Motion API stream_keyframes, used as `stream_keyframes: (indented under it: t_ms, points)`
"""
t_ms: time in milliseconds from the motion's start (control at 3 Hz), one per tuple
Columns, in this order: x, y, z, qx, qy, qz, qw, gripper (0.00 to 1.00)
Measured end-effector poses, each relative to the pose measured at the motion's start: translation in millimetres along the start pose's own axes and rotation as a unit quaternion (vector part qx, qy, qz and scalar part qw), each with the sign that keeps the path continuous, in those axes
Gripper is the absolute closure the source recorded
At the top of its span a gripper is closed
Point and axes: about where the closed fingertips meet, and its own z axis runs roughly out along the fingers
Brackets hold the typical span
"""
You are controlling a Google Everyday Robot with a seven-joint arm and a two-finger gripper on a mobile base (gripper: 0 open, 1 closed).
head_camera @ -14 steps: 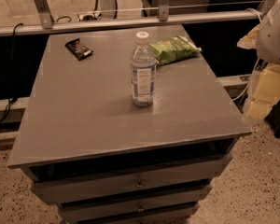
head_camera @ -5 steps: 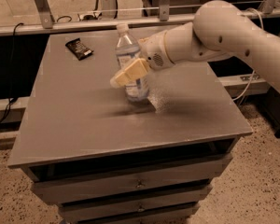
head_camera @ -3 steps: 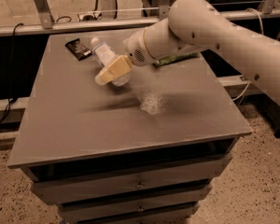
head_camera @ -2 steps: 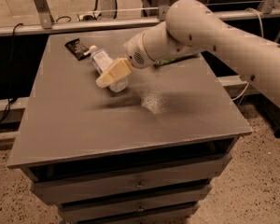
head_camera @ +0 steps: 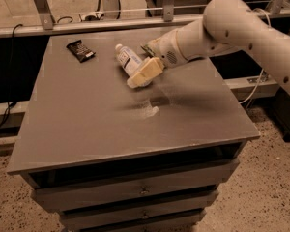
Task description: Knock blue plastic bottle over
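The gripper [head_camera: 144,73] is hanging low over the table [head_camera: 87,124], its grip impossible to tell. The blue plastic bottle [head_camera: 128,58] is lying against its far-left side, seemingly touching, label unreadable.

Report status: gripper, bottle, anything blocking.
Gripper low, at base end of blue plastic bottle. Bottle lying on its side, cap rear-left. Dark packet apart, not blocking.

The grey table [head_camera: 87,124] has a flat top over a stack of drawers [head_camera: 135,197] and stands on a speckled floor [head_camera: 266,187]. Toward its far edge the blue plastic bottle [head_camera: 127,58] lies on its side, white cap pointing far left. A small black packet [head_camera: 80,50] lies flat near the far left corner. The gripper [head_camera: 144,72] covers the bottle's near end
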Motion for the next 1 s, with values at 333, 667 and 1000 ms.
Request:
stream_keyframes:
  t_ms: [333,667,1000]
  points:
    - [25,-29,-65,0.014,-0.004,-0.033,0.9994,0.00]
    - [55,-47,-144,0.041,-0.005,-0.047,0.9980,0.00]
    - [55,-47,-144,0.041,-0.005,-0.047,0.9980,0.00]
